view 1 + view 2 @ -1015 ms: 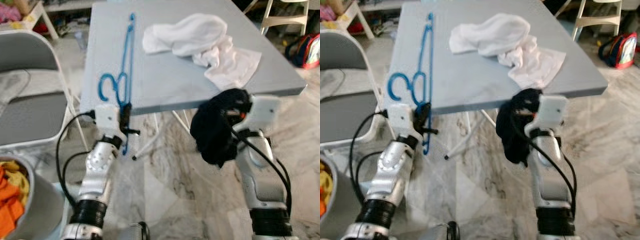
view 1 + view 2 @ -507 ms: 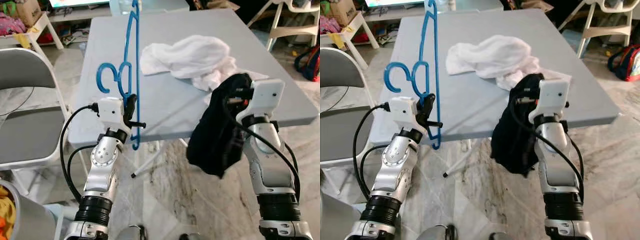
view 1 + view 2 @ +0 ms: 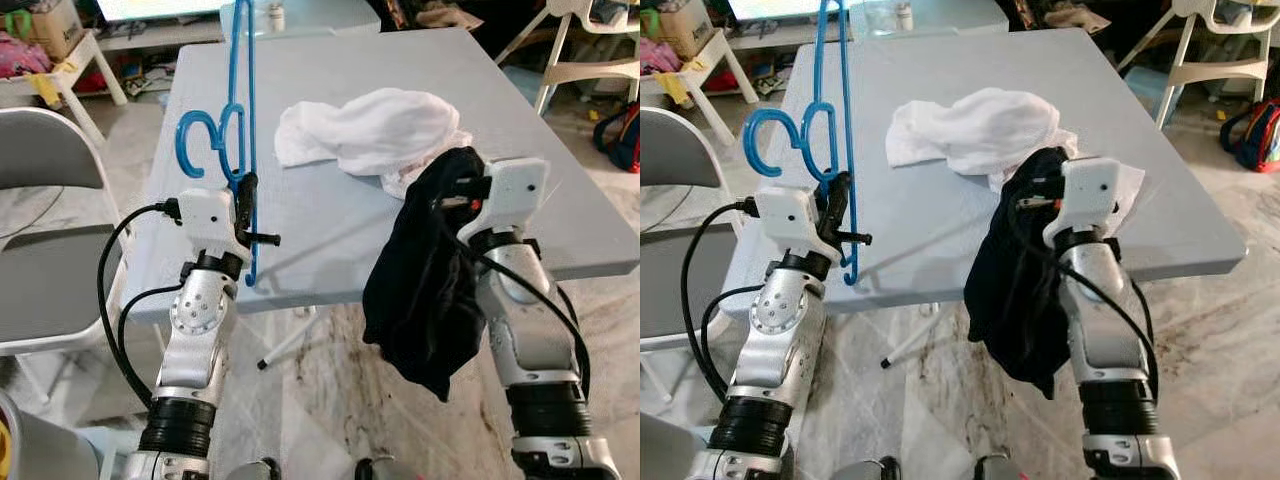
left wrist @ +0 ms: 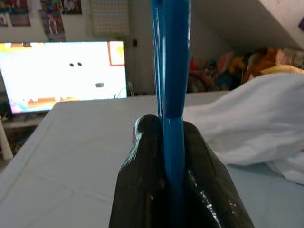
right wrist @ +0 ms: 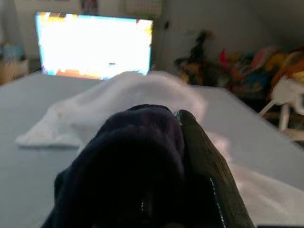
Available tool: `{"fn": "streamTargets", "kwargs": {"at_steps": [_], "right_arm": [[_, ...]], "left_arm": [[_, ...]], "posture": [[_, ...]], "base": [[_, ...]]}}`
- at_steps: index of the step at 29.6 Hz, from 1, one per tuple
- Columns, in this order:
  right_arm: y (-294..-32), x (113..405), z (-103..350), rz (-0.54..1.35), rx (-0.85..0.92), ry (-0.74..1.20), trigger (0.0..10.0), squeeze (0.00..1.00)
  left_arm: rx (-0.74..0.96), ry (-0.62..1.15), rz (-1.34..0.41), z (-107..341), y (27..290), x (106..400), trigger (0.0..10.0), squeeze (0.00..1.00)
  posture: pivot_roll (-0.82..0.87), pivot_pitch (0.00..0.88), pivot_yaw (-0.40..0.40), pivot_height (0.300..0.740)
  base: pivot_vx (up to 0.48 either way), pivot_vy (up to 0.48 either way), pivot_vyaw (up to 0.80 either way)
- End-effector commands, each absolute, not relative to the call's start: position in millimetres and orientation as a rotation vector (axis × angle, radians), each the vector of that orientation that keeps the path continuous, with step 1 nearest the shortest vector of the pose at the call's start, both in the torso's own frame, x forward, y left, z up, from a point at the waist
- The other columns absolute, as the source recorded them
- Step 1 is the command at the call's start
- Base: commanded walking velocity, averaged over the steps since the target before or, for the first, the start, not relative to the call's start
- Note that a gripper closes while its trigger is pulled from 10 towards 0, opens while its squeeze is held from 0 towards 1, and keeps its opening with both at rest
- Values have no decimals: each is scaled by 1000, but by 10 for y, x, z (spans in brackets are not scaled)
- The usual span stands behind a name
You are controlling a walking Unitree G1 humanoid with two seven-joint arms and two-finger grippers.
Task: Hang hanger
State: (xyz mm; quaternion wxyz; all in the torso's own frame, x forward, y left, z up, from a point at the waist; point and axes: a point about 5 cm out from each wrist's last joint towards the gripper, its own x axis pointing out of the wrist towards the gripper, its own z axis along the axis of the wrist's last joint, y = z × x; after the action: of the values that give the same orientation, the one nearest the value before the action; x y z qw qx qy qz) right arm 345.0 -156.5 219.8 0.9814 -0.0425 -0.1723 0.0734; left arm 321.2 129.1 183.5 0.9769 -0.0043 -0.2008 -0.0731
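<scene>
The counter (image 3: 330,60) stands ahead, with a towel (image 3: 365,130) lying on its middle. A chair (image 3: 45,200) stands left of the counter, another (image 3: 590,60) at the far right, and a bag (image 3: 618,125) lies on the floor beside that one. The left hand (image 3: 245,200) holds the hanger (image 3: 240,120) upright over the counter's near left edge. The right hand (image 3: 470,190) is over the near right edge, just before the towel, with a cloth (image 3: 425,290) hanging from it below the counter's edge.

Blue plastic hanger (image 3: 243,150) upright, hook pointing left, above grey table's near-left corner
</scene>
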Motion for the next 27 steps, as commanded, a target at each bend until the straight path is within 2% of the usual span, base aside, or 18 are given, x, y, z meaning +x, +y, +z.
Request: {"fn": "streamTargets", "kwargs": {"at_steps": [1,10,15,21,27], "right_arm": [[-1509,3494,2356,198,-85,-383,10000,0],[-1424,3896,2974,322,-104,-407,10000,0],[-1225,4125,3264,449,-130,-326,10000,0],[-1296,4158,3741,305,-95,-439,10000,0],[-1508,3943,4520,58,-131,-734,10000,0]], "left_arm": [[17,-218,-110,1419,1381,3162,10000,0],[34,-212,-47,1379,1451,3102,10000,0],[32,-207,-33,1365,1457,3064,10000,0],[35,-197,-18,1338,1491,3021,10000,0],[44,-203,6,1353,1527,2970,10000,0]], "posture": [[89,233,-18,740],[109,237,-42,740],[131,241,-53,740],[156,248,-57,740],[205,262,-76,740]], "base": [[0,0,0],[0,0,0],[0,0,0],[0,0,0],[0,0,0]]}}
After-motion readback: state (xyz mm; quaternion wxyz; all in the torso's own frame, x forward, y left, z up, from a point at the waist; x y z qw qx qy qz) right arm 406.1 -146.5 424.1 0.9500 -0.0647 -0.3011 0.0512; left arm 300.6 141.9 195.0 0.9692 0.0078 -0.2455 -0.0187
